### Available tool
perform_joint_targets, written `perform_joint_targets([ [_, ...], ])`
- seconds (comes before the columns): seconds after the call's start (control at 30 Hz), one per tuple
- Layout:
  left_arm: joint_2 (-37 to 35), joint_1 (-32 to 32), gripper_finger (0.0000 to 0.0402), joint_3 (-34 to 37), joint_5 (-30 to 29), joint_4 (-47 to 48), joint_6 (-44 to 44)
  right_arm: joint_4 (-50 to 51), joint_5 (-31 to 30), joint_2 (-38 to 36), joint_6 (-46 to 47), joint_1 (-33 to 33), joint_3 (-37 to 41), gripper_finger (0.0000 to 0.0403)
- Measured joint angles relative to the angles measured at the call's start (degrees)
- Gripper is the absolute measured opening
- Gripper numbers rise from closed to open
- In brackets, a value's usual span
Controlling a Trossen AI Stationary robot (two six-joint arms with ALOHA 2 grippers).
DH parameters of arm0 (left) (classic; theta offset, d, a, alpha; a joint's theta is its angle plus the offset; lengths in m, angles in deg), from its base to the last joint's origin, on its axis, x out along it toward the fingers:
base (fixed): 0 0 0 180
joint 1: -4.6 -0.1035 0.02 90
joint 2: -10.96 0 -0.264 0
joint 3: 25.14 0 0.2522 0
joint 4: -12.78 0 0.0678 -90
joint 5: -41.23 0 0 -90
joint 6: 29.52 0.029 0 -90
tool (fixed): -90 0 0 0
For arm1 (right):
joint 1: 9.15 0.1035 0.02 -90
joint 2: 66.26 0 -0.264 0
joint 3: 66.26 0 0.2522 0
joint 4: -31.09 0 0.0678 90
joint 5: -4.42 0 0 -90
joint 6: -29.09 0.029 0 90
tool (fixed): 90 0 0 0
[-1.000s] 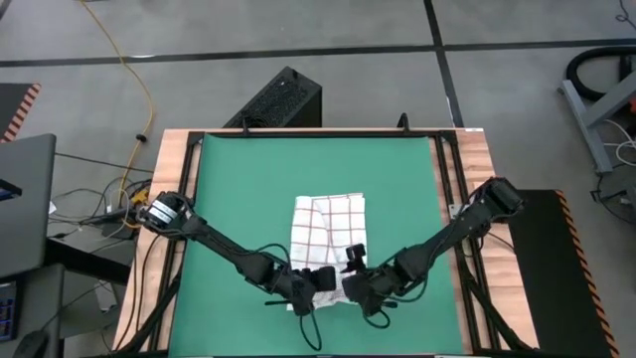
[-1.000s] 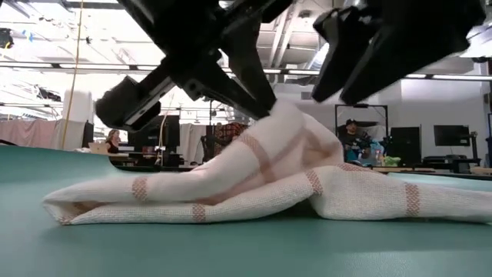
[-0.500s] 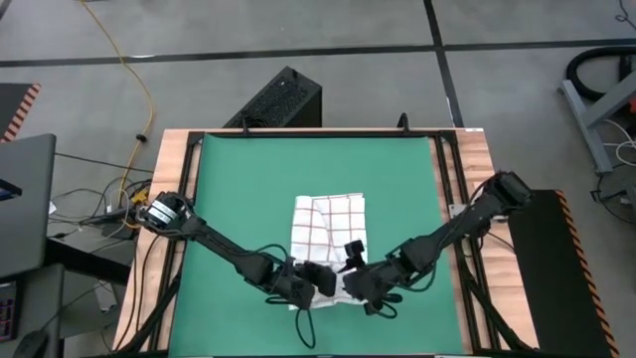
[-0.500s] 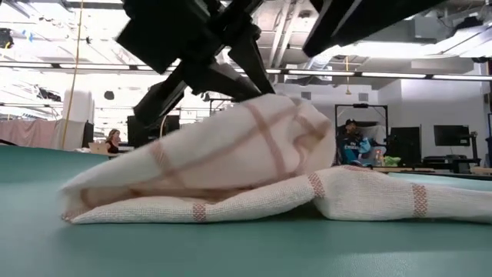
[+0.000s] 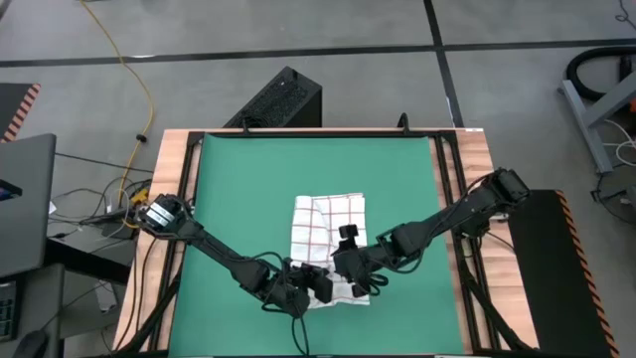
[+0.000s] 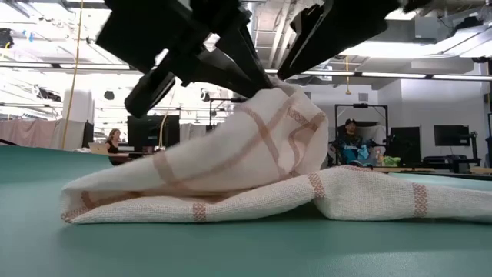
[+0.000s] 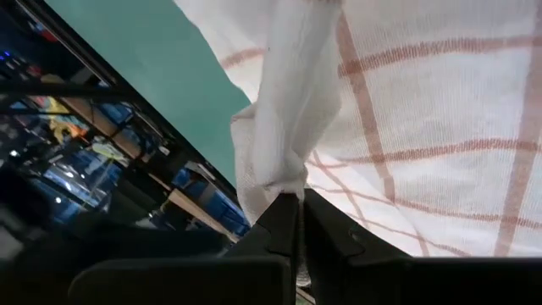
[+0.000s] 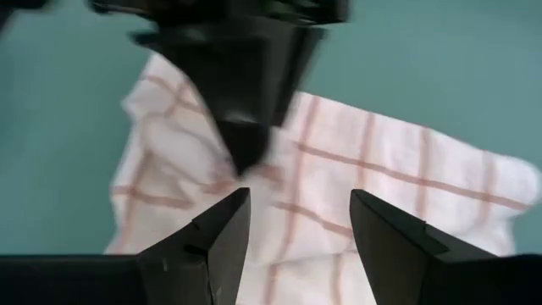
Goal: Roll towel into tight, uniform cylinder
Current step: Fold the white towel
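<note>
While both arms reach low over the near edge of the green mat (image 5: 238, 179), the left gripper (image 5: 320, 283) lifts a corner of the towel (image 5: 328, 224), pinched tight between clenched fingers (image 7: 288, 224). White checked cloth peaks into a fold. Just beside it, the right gripper (image 5: 350, 273) hovers, jaws half open, holding nothing.

One white soft cloth towel with a thin red check grid (image 5: 326, 234) lies on one green-matted wooden counter (image 5: 298, 169). Two dark arms reach in, each ending in one pincer: left (image 5: 320, 284), right (image 5: 354, 281). Two people sit beyond.
</note>
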Motion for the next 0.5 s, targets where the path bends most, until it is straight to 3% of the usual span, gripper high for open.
perform_joint_targets([
  [0.1,0.0,-0.05,0.0,0.0,-0.8,0.07,0.72,-1.01,2.72,0.0,0.88,-0.09,0.0,0.0226],
  [0.5,0.0,-0.03,0.0,0.0,-1.12,-0.46,3.01,-3.47,4.35,0.02,0.86,-1.32,0.0,0.0226],
])
